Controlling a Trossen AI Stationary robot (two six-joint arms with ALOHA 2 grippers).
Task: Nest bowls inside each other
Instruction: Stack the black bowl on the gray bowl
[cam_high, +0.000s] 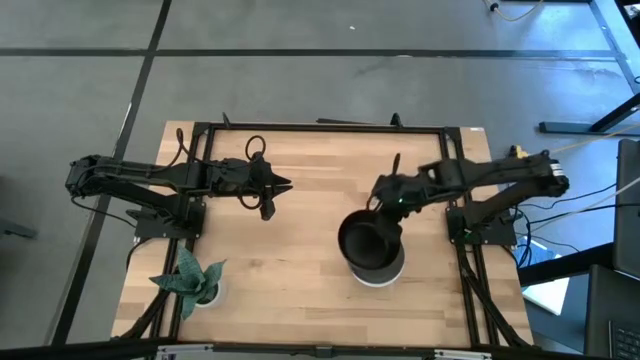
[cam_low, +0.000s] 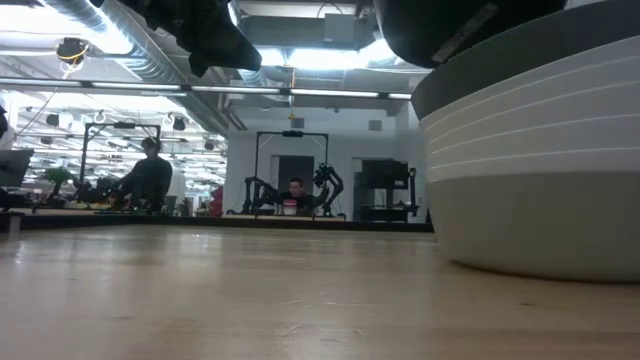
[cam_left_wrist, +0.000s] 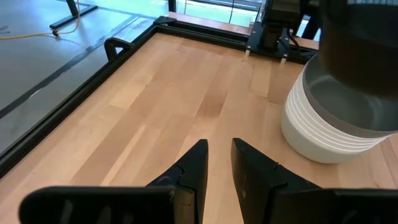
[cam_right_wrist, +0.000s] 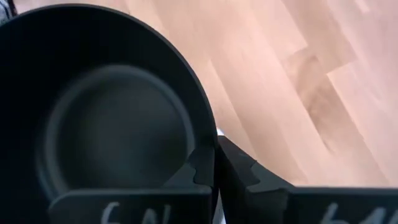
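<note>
- Your right gripper (cam_high: 383, 208) fingers pinch the glossy black round bowl's (cam_high: 368, 240) rim above the nested white bowl stack (cam_high: 381, 273).
- Your left gripper (cam_high: 277, 189), at nine o'clock, waits with fingers slightly parted, empty.

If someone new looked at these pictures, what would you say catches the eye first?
Probably the black bowl pinched by its rim in the right pincer, hanging just above the nested stack of bowls on the table's right half. Next, the left pincer waiting over bare wood on the left, its fingers slightly apart and holding nothing. A small potted plant stands at the near left corner.
</note>
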